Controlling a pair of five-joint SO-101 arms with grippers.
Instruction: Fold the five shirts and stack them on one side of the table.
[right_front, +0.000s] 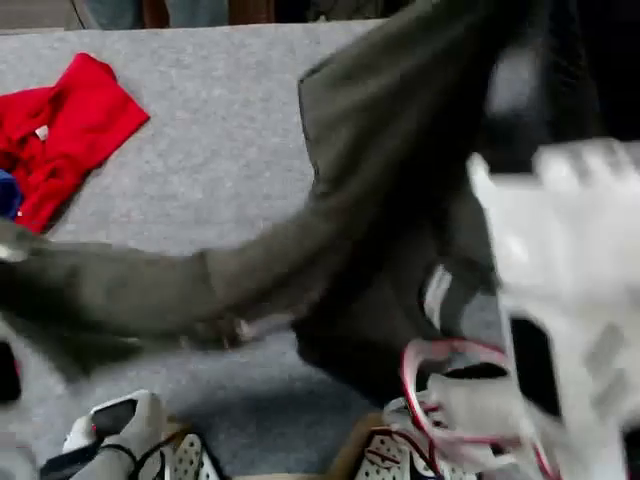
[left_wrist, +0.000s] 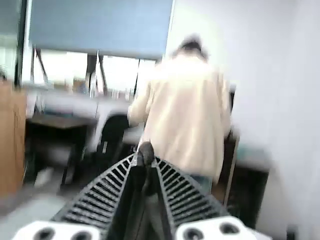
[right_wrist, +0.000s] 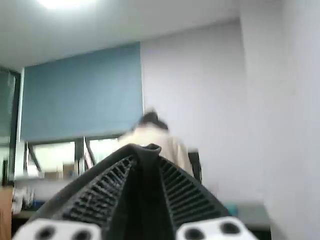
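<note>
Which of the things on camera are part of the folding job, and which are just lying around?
Job:
- dark shirt, pinched in the left gripper and the right gripper
- red shirt
- blue cloth beside it

Lying about:
- nothing else on the table

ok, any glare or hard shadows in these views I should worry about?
High view: even light; the lifted dark shirt casts only a soft shadow on the table. Right wrist view: the ceiling light glares white. Left wrist view: bright windows backlight the room.
</note>
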